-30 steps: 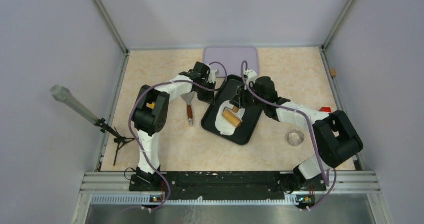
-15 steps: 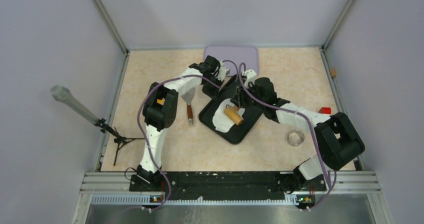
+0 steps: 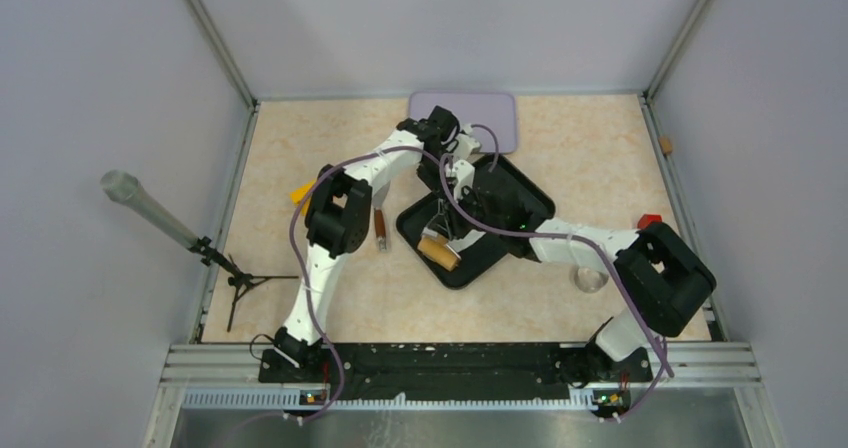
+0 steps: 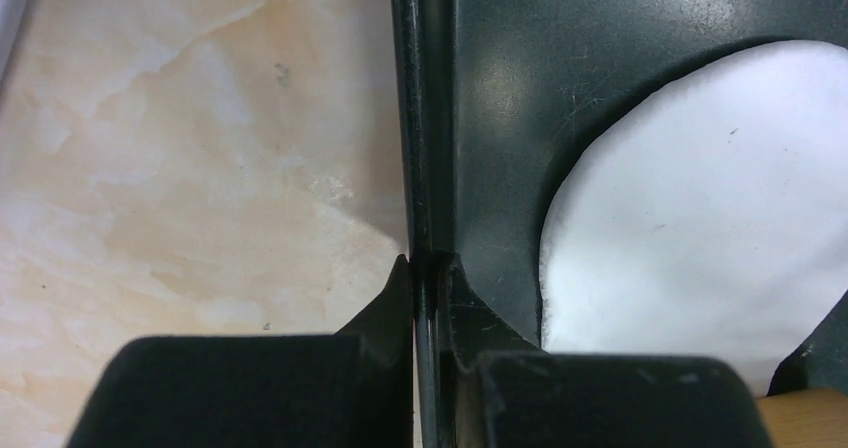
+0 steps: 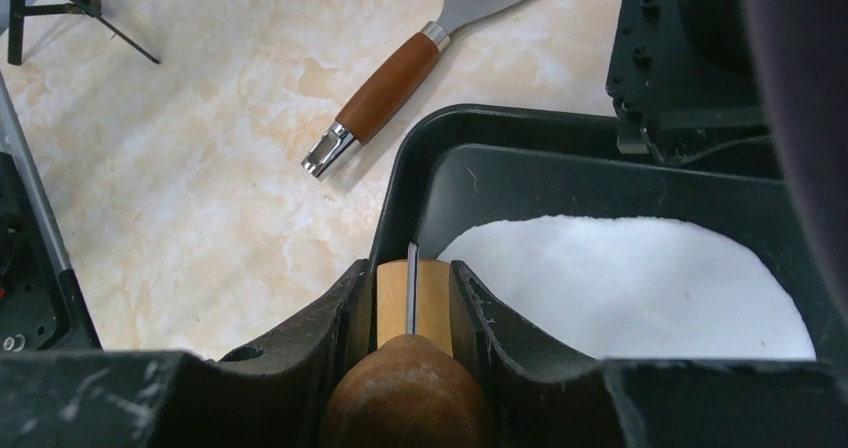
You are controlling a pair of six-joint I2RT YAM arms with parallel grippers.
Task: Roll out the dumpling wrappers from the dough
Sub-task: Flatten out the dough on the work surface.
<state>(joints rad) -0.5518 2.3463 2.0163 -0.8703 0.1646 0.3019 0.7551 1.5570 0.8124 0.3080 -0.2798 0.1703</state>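
The dough point(image 4: 700, 218) is a flattened white sheet lying in the black tray point(image 3: 520, 203); it also shows in the right wrist view point(image 5: 630, 288). My left gripper point(image 4: 427, 268) is shut on the tray's thin left rim point(image 4: 415, 118), up at the tray's far-left side point(image 3: 443, 163). My right gripper point(image 5: 410, 278) is shut on the brown handle of the wooden roller point(image 5: 410, 398), whose barrel point(image 3: 440, 253) rests near the tray's near-left corner at the dough's edge. No dumpling wrappers are in view.
A scraper with a brown handle point(image 5: 375, 98) lies on the table left of the tray point(image 3: 380, 230). A purple board point(image 3: 462, 118) sits at the back. A glass dish point(image 3: 590, 276) stands right of the tray. A tripod point(image 3: 225, 273) stands far left.
The left arm has swung right and the tray has turned and shifted with it. The right gripper has carried the roller across the dough toward the tray's near-left corner.
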